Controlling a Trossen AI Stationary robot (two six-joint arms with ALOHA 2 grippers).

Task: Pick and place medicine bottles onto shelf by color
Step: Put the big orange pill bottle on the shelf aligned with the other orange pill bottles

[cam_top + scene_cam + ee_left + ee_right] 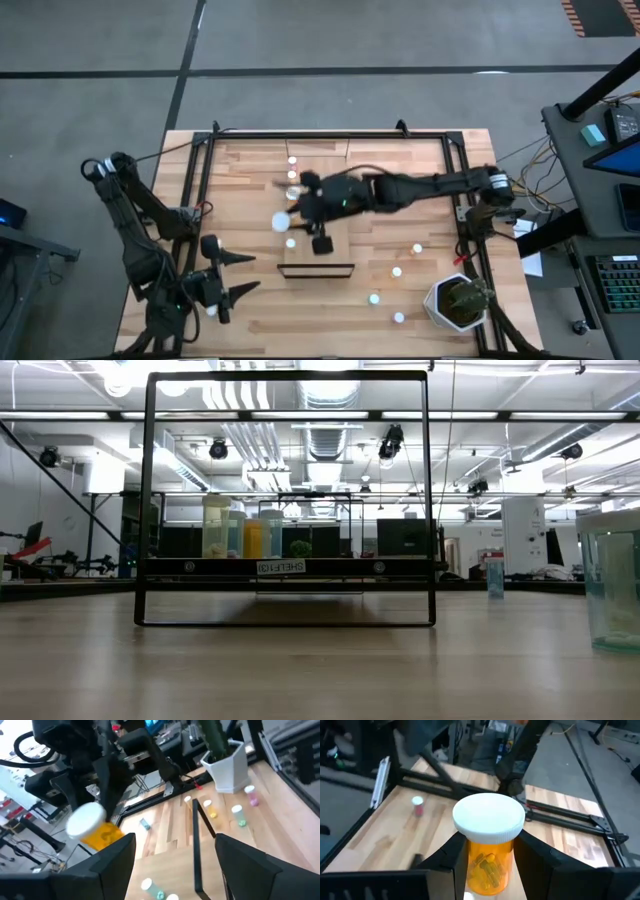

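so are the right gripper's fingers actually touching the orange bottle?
Touching. The right wrist view shows the orange bottle clamped between the right gripper, both dark fingers pressed against its sides with no gap.

One small white label (281, 567) sits mid-rail on the shelf (290, 569), its mirrored lettering still clear enough to read.

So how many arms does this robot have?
2. The left arm sits at the left, its pincer open. The right arm reaches in from the right, its pincer gripping an orange bottle.
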